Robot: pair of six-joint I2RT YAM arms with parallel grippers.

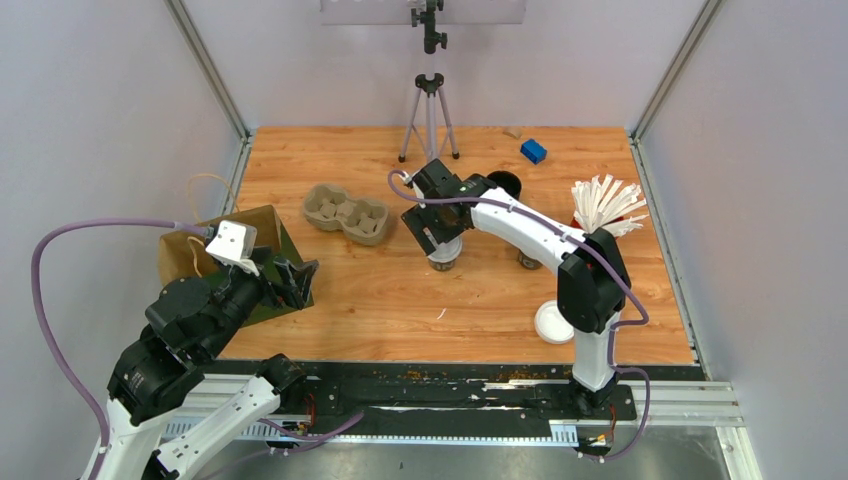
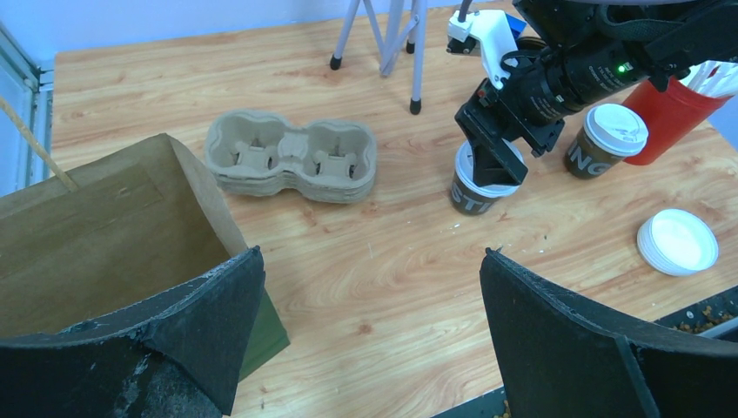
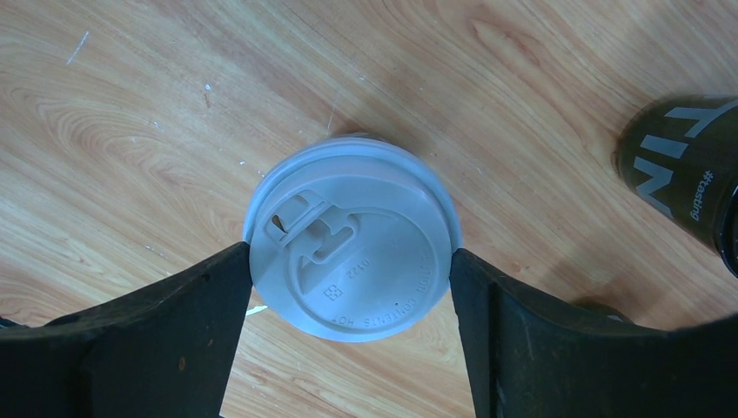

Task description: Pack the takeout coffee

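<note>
The right gripper (image 3: 350, 257) straddles a small dark paper cup with a white plastic lid (image 2: 471, 202), which stands mid-way across the wooden table (image 1: 380, 300). Its black pads sit level with the lid's rim on both sides; whether they press yet I cannot tell. The left gripper (image 2: 372, 254) hangs wide beside the open brown paper bag (image 2: 87, 235) at the left edge.

Squeezing at the rim could pop the lid or tip the cup. The right wrist view shows how close the pads sit. The left wrist view shows the cup's wall, the twin lidded cup (image 2: 600, 150) toward the right edge and the moulded pulp two-cup carrier (image 2: 291, 157).
</note>
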